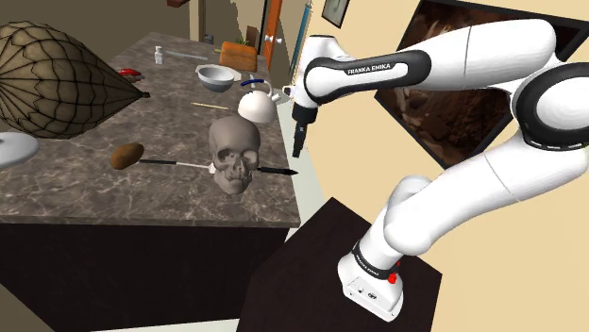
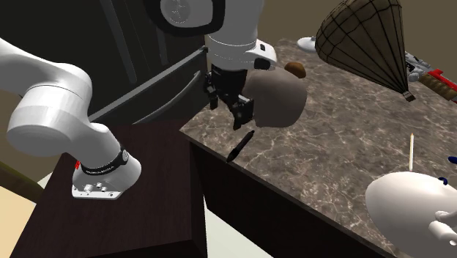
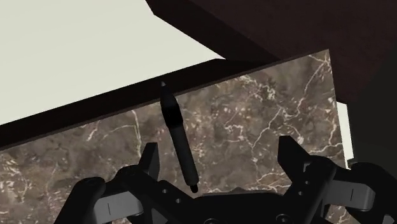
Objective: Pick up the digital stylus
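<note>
Wrist view sets the stylus directly below my pincer. It lies flat on the marbled table, and its slim black barrel runs away from me toward the table's edge, where the pointed tip just overhangs the rim. My pincer is released. The fingers stand wide apart on either side of the barrel, neither touches it, and nothing is held yet. I hang pointed downward above it because the barrel is thin and low, and I judge that only a straddle across its width will catch it. It lies nearer one finger than the other, so a small sideways shift should centre it before I close. From the shoulder view, my pincer hovers over the table's corner, above the stylus, with a grey skull just beside. The skull leaves little room on its side. A stylus this near the edge could, I judge, be nudged off by a careless descent.
</note>
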Robot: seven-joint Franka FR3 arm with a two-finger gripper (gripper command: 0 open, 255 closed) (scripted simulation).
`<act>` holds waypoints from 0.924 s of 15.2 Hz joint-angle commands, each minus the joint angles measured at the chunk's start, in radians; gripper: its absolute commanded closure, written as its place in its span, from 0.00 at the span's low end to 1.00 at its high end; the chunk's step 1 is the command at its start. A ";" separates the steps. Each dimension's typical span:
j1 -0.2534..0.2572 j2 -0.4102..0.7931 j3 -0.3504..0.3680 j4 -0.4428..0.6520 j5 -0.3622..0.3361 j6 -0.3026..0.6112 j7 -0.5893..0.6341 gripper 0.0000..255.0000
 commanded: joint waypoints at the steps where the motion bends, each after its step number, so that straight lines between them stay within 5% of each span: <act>1: 0.014 0.075 -0.026 -0.003 0.007 0.078 -0.071 0.00; 7: 0.060 0.308 -0.069 0.042 0.074 0.251 -0.276 0.00; 14: 0.062 0.382 -0.072 0.011 0.098 0.354 -0.296 0.00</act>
